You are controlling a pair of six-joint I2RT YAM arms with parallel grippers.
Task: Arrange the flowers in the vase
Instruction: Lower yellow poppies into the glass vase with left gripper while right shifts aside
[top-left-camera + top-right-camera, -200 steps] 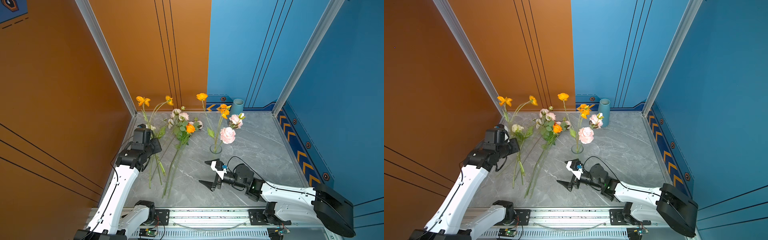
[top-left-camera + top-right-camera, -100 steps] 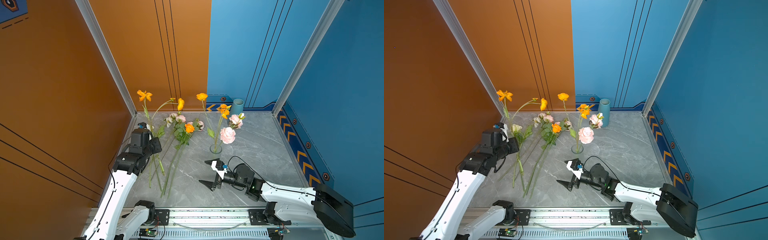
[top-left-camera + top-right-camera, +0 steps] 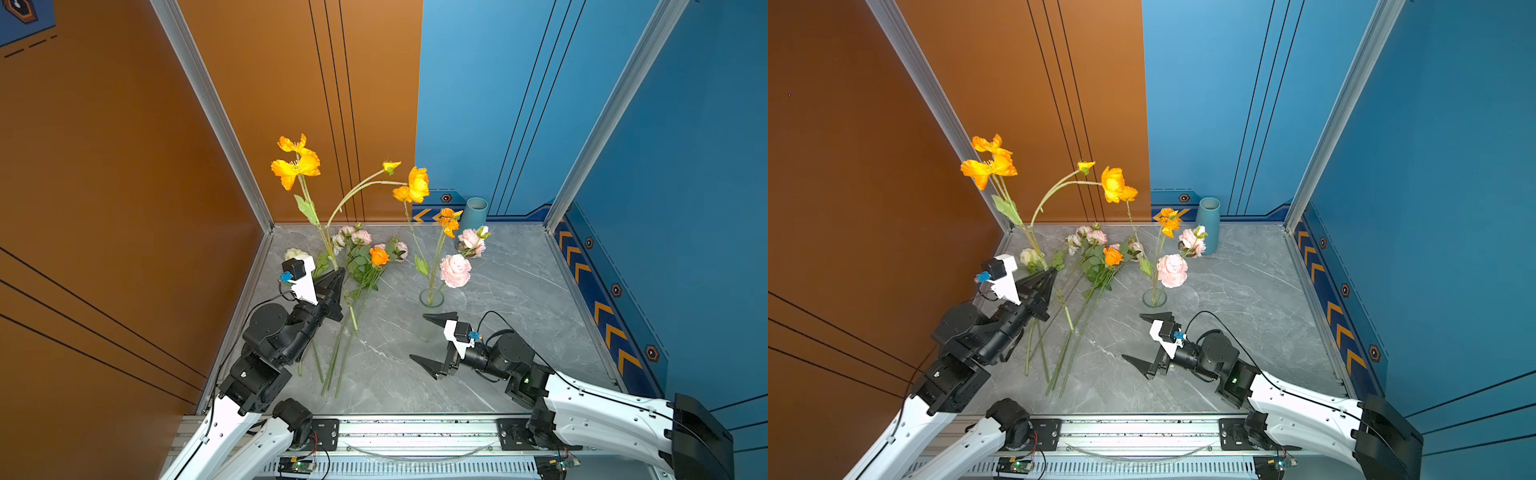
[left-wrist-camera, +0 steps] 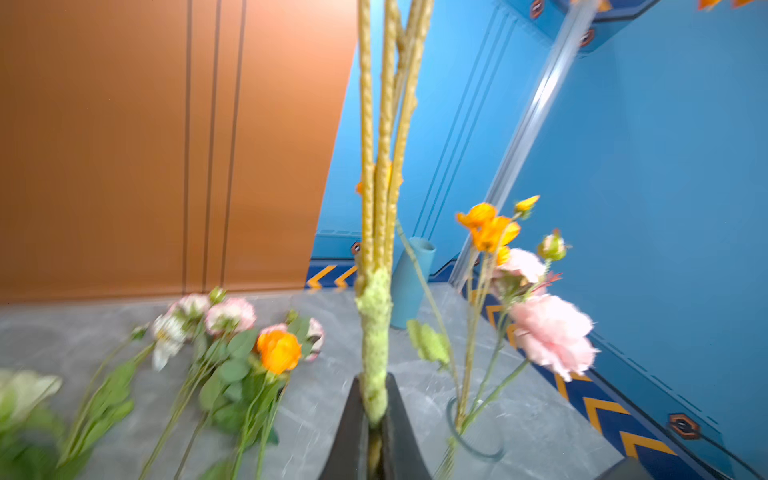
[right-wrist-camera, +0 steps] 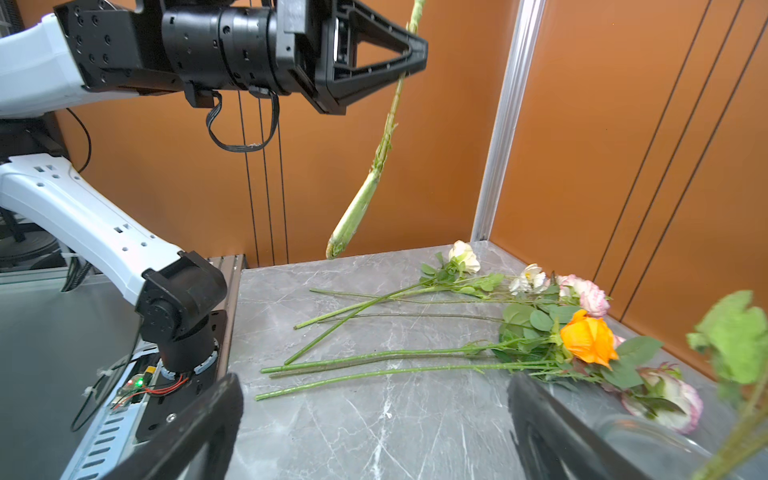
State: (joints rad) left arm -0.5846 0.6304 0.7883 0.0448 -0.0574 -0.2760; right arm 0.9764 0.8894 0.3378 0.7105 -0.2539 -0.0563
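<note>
One poppy stalk (image 3: 306,208), branched, orange-yellow blooms: gripped in the left jaws, which were clenched on its thick green stem. The grip sat partway along the stalk. In the right wrist view the lower length (image 5: 361,203) hung free below the jaws, slanting, with its cut end clear above the worktop (image 3: 519,299). Above the jaws the stalk split into thin branches that rose in front of the orange wall (image 3: 291,83), blooms topmost. In the left wrist view the stem (image 4: 376,332) ran straight up from between the two closed black tips.

Several loose flowers (image 3: 365,270), pink, cream-white and one orange: lying flat on the grey worktop just beside and below the left jaws. Heads lay toward the back wall and stems pointed toward the near rail (image 3: 415,428). Neither pair of jaws touched them.

One glass vase (image 3: 431,298): upright near the middle of the worktop, to the right of the held stalk and apart from it. It held a few flowers, among them a large pink bloom (image 3: 455,270), a smaller pink one and some orange heads.

One blue pot (image 3: 473,212): upright at the back wall, behind the glass vase.

Right jaws: spread wide with nothing held, well above the worktop on the near side of the glass vase. One tip looked close to the vase's base from above; whether tip and vase touched could not be told.
</note>
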